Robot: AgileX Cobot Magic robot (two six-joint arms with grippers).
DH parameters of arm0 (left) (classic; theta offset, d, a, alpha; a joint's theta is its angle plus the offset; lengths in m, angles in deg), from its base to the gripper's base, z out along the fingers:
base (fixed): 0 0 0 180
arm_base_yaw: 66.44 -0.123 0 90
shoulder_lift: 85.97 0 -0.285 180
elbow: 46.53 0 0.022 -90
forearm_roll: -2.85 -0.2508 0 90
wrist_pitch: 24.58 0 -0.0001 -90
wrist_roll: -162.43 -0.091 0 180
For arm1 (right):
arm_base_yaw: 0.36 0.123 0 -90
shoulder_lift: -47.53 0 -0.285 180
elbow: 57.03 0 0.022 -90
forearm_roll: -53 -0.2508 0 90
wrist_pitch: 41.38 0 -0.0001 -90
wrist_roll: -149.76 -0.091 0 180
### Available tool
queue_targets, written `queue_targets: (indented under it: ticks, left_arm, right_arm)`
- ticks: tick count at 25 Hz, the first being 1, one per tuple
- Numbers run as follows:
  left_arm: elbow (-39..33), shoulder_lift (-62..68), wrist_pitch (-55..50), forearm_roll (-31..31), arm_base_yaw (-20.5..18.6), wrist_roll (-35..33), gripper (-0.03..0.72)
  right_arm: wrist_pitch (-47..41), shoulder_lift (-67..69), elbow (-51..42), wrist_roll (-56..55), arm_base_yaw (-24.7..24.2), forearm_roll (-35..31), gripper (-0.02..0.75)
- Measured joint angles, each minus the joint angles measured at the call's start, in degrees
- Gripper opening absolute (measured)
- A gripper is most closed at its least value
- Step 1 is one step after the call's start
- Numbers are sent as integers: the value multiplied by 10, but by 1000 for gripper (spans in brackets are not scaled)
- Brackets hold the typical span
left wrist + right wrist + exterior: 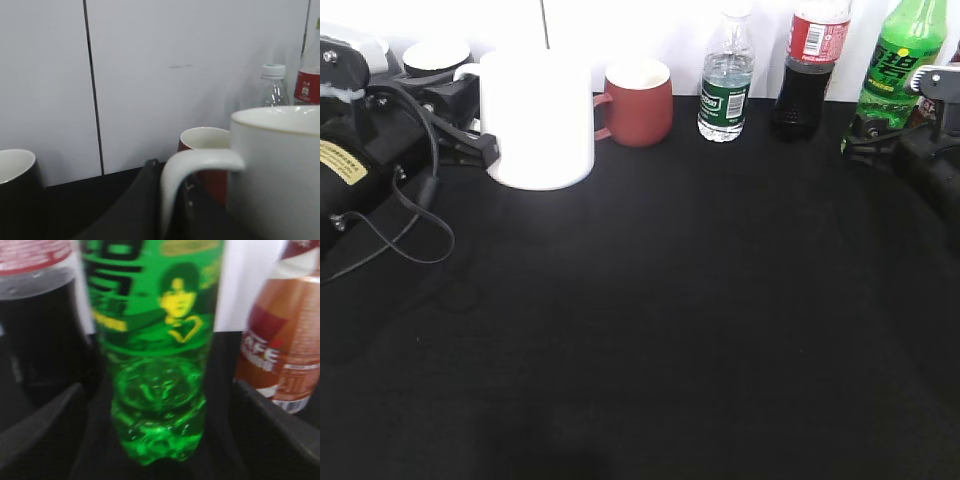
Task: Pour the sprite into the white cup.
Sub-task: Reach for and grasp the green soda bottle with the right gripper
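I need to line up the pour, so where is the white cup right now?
In the exterior view the white cup is held up above the back left of the table, beside the red mug, with the left claw at its handle.

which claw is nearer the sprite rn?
Right. The right claw straddles the sprite, one finger on each side of its base, not visibly touching. The left claw is far across the table at the white cup, around its handle.
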Motion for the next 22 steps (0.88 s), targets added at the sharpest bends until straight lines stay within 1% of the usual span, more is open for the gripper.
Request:
queue_targets:
  ticks: [6, 16, 19, 22]
  left_arm:
    - [0, 0, 0, -1, 0, 0, 46]
    - [0, 0, 0, -6, 0, 0, 42]
    - [0, 0, 0, -9, 0, 0, 42]
    - [0, 0, 0, -11, 0, 0, 42]
  right_arm:
    - [5, 10, 46, 0, -2, -2, 661]
    - [7, 106, 136, 0, -2, -6, 645]
    - [11, 132, 161, 0, -2, -6, 629]
    - [40, 145, 166, -1, -2, -8, 565]
